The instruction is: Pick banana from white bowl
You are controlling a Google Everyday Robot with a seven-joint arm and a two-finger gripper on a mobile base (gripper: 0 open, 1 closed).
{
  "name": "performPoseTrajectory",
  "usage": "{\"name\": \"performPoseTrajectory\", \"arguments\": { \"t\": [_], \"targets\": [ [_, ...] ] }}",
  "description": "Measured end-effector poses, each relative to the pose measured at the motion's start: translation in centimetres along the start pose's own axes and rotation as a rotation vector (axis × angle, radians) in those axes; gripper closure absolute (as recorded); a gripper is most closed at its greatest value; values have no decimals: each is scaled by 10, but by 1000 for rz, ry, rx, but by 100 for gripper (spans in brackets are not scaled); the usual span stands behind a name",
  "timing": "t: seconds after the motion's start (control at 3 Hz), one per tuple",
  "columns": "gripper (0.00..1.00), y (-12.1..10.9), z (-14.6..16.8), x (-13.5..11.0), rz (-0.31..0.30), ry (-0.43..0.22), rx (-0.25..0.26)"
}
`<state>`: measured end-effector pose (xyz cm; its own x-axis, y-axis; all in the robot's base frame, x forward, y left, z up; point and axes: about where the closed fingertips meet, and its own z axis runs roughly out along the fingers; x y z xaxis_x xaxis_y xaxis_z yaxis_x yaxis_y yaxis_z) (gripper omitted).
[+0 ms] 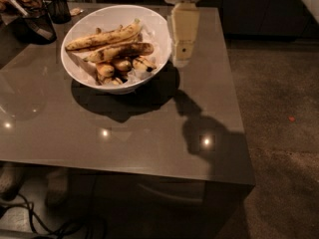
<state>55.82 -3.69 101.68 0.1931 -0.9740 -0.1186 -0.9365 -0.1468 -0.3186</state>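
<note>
The white bowl (160,31) stands on the far left part of the grey table. In it the banana (121,51), long and yellow with dark brown patches, lies across the middle. A paler long banana (102,37) lies just behind it, and short stubby bananas (107,70) lie in front. My gripper (182,58), a cream block hanging from a white wrist, hovers just outside the bowl's right rim, above the table. It touches nothing and holds nothing.
Small dark cups (37,20) and another dark cup (60,7) stand at the far left corner. The table's (149,143) right edge drops to the floor (279,113). Cables lie on the floor at the lower left (60,228).
</note>
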Motion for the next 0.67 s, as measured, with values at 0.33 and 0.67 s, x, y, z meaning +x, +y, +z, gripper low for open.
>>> {"name": "performPoseTrajectory", "arguments": {
  "t": [0.33, 0.67],
  "targets": [
    [9, -17, 3, -13, -13, -26, -6],
    [15, -32, 15, -25, -28, -45, -24]
  ]
}}
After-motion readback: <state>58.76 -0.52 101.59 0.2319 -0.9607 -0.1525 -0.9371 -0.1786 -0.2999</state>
